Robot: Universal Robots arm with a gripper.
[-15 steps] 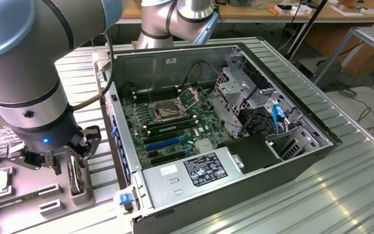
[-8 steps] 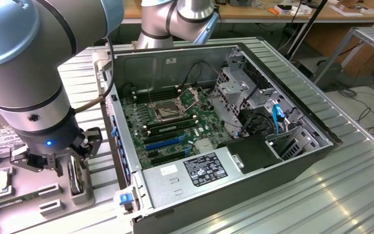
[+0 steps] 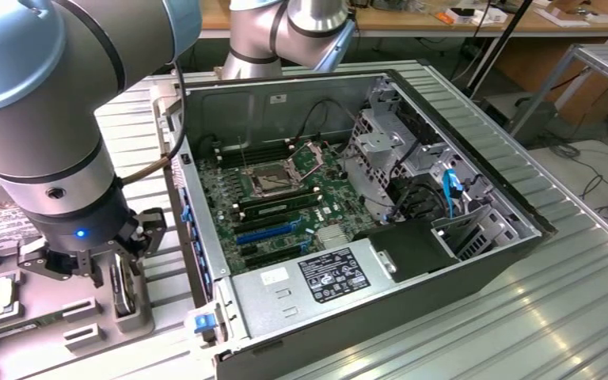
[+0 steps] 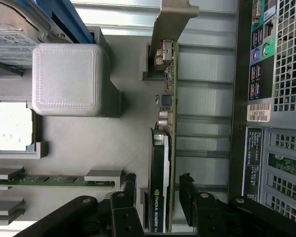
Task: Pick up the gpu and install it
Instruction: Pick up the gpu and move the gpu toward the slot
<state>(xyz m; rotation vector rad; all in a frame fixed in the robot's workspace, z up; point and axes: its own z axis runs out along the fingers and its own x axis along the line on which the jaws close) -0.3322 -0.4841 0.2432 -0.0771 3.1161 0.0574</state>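
One arm (image 3: 61, 119), exterior view: hanging over the grey holder tray (image 3: 82, 332) on the exterior view's left, just beside the open computer case (image 3: 272, 99).
Gripper (image 3: 117, 273): low over the tray, right on top of the gpu (image 3: 124, 299), which stands on its edge in a slot. I'd guess it's parked upright like that so the fingers can come down on both flat faces.
Case: one, lying on its side with the panel off, so the motherboard (image 3: 325, 210) faces up and can be reached from above.
Count inside: one processor socket (image 3: 275, 180), one power supply (image 3: 325, 273), and a few blue slots that I can't count cleanly.
Gpu, wrist view: one card, seen edge-on, in its tray slot and not in the case. The silver bracket (image 4: 178, 12) is at the far end from the gripper.
Fingers (image 4: 126, 205): two, spread apart, one on each side of the card's dark end. Looks like there's a gap on both sides, so nothing's clamped.
Other parts in the tray: one hard drive (image 4: 12, 47), one processor chip (image 4: 10, 129), one memory stick (image 4: 49, 181), each in its own pocket well apart from the gpu.
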